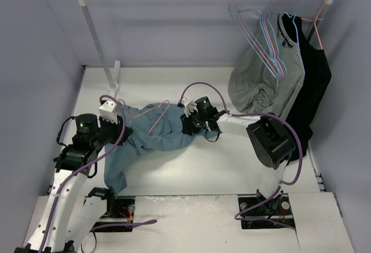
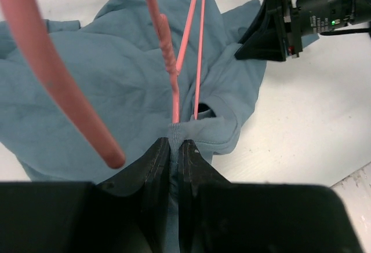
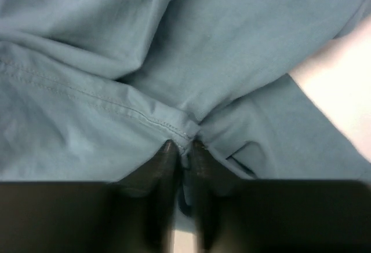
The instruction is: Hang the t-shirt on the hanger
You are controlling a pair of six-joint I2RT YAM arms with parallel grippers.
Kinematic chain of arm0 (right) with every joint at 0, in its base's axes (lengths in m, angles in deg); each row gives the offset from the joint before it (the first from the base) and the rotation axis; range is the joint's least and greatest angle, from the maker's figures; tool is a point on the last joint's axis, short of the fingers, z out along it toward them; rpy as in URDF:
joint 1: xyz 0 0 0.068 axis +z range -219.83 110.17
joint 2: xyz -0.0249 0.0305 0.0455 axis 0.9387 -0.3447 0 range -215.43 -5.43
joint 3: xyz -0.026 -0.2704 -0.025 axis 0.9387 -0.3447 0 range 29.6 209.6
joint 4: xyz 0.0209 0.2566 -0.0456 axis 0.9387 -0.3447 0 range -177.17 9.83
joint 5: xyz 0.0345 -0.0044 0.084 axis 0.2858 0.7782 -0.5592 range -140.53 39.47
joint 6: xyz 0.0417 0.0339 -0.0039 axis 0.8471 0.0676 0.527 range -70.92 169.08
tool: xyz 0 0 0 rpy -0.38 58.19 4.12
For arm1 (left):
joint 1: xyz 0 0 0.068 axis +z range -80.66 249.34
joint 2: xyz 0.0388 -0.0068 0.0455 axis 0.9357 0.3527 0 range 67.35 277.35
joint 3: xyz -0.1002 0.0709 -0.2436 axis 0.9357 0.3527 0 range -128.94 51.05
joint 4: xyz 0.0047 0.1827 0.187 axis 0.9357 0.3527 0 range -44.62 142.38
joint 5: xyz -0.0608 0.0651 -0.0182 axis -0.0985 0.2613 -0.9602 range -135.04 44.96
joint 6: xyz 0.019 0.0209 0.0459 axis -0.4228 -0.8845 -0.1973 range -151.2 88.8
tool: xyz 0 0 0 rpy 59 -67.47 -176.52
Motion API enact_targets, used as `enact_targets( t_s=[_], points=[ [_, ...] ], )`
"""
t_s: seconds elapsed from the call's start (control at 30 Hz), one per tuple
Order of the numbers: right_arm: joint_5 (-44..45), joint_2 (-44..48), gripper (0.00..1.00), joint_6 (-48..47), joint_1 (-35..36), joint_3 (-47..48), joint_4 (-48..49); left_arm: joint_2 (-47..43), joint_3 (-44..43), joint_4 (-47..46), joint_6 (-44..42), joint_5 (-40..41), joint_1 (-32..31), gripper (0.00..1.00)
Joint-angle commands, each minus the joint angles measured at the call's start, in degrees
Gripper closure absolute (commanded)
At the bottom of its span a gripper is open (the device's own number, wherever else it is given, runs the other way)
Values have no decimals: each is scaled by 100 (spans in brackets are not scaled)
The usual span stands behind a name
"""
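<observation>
Just ahead of the left pincer (image 2: 175,144), clamped on the t-shirt (image 2: 104,85) collar, the hanger (image 2: 168,53) pokes inside; right pincer (image 3: 182,146) pinches a hem, likely to stretch it.

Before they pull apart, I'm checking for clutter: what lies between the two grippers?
In the top view, only the bunched t-shirt and the hanger lie between the left gripper and right gripper; each is shut on the fabric.
</observation>
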Motion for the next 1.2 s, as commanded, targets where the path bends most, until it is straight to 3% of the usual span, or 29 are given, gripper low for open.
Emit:
enact_targets(
  t_s=[0.0,0.07,0.27,0.43,0.53,0.6,0.63,0.73,0.9,1.17],
  points=[
    [212,330,90,-237,-72,524,319,151,-584,-323,26,387,-15,100],
    [423,541,100,-273,-151,848,205,318,-785,-367,-114,484,-14,100],
    [1344,1400,100,-475,-582,1957,-191,1381,-2489,-464,-414,528,-6,100],
    [1891,2430,100,-581,-653,1361,12,1813,-3641,-929,-423,187,-6,100],
    [2101,3002,100,-186,-600,615,-234,1840,-3705,-1061,-440,-95,-6,100],
    [2320,3449,100,234,-530,-149,-427,1718,-3354,-1271,-432,-499,-23,100],
    [2322,3590,91,419,-521,-430,-472,1656,-3153,-1342,-414,-657,-23,100],
    [2391,4109,40,1140,-477,-1161,-787,1357,-2169,-1649,-230,-1158,-67,100],
    [2357,4515,36,1756,-451,-1479,-912,1014,-676,-1738,165,-1309,-304,100],
    [2558,3285,41,3161,-65,-785,-1044,320,347,-1168,710,-431,-568,100]
  ],
)
